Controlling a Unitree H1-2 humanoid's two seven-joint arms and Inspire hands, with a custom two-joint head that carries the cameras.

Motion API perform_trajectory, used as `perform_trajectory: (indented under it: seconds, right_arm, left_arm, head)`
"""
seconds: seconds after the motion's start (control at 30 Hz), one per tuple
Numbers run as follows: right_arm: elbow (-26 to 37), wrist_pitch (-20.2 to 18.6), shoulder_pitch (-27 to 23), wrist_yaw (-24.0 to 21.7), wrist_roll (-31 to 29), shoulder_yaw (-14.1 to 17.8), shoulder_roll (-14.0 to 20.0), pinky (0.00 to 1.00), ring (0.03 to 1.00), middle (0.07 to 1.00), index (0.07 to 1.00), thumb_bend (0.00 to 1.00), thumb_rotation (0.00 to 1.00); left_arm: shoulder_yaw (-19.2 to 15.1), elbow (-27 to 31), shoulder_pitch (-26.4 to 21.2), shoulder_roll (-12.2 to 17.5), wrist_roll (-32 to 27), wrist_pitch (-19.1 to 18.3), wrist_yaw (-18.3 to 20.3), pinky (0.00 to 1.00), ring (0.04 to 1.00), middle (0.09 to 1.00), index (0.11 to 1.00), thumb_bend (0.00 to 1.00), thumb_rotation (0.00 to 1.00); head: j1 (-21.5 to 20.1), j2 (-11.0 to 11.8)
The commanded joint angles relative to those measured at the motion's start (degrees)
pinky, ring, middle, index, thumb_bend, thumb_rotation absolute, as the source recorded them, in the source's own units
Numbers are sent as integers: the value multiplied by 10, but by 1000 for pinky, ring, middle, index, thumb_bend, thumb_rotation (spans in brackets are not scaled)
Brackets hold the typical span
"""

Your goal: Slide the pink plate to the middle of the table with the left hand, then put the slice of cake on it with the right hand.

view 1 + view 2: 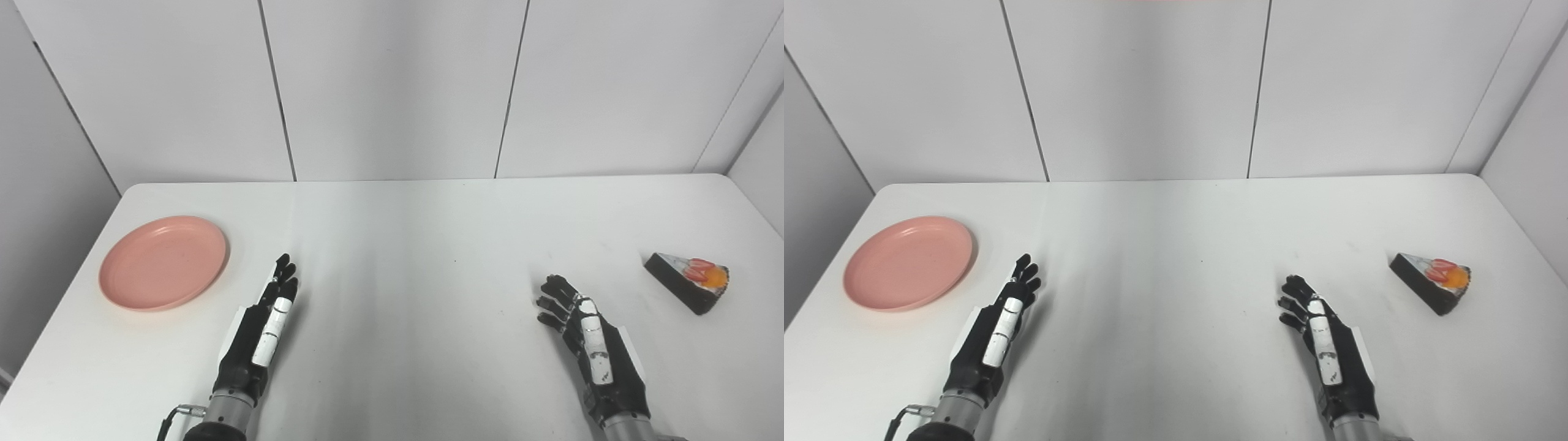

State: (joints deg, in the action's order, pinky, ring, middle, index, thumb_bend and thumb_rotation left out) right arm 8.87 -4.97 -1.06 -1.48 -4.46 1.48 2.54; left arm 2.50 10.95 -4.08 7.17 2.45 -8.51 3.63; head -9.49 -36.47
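Our left hand (260, 334) is open and empty beside the pink plate (163, 262); we should hook its far rim and drag it smoothly toward the table (416, 245) centre

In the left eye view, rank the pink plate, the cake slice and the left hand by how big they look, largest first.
1. pink plate
2. left hand, though it is nearer the camera, so its rank is unsure
3. cake slice
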Motion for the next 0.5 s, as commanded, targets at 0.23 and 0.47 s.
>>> perform_trajectory:
  seconds: [0.23,0.47]
  right_arm:
    - [5,12,-2,-4,3,-2,2,816,829,851,830,896,1000]
    - [3,25,-2,-4,2,-2,1,816,833,852,831,923,1000]
  left_arm:
    - [-3,25,-8,-1,-8,-28,8,1000,982,997,1000,750,1000]
    - [-4,27,-8,0,-6,-40,11,1000,980,999,1000,758,1000]
  head:
    - [0,-1]
    - [-1,0]
